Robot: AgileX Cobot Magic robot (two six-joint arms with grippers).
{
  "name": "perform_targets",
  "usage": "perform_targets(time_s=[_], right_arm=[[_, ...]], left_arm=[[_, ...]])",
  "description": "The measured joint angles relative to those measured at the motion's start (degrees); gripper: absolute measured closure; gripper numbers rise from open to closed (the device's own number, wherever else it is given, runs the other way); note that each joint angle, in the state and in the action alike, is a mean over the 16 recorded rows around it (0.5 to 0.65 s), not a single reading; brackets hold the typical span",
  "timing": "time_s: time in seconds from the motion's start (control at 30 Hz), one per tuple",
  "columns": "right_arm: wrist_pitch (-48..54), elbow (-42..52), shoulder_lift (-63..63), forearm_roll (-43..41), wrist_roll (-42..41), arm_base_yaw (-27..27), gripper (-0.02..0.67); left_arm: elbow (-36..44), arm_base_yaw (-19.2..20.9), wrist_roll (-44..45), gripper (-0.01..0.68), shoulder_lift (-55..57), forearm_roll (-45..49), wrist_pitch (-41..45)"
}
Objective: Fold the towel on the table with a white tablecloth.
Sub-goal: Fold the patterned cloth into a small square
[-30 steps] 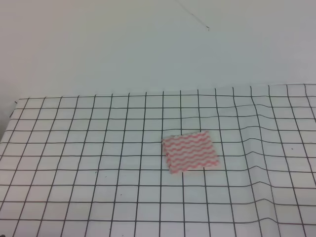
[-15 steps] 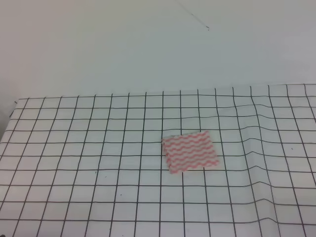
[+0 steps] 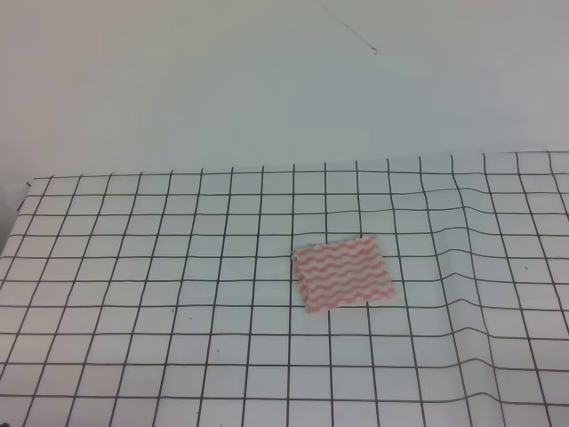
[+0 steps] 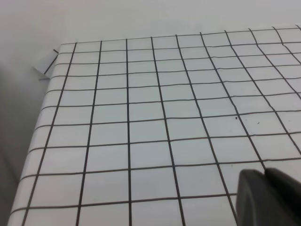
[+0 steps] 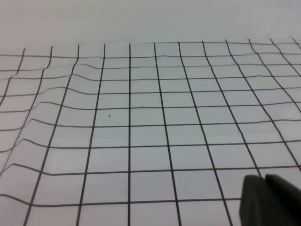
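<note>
The towel [image 3: 343,273] lies flat and folded on the white tablecloth [image 3: 178,267] covering the surface, a little right of the middle, with nothing touching it. Only a dark corner of the left pincer [image 4: 268,197] and of the right pincer [image 5: 270,200] shows, so whether their jaws stand apart or together cannot be told.

The light is even and soft, with almost no shadows or glare. Both wrist views are slightly blurred, most at the dark near corner.
</note>
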Motion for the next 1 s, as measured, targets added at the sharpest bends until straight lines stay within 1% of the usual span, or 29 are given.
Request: perform_targets(time_s=[1.0], right_arm=[[0.0, 0.0, 0.0, 0.0, -0.1, 0.0, 0.652]], left_arm=[[0.0, 0.0, 0.0, 0.675, 0.0, 0.0, -0.1]])
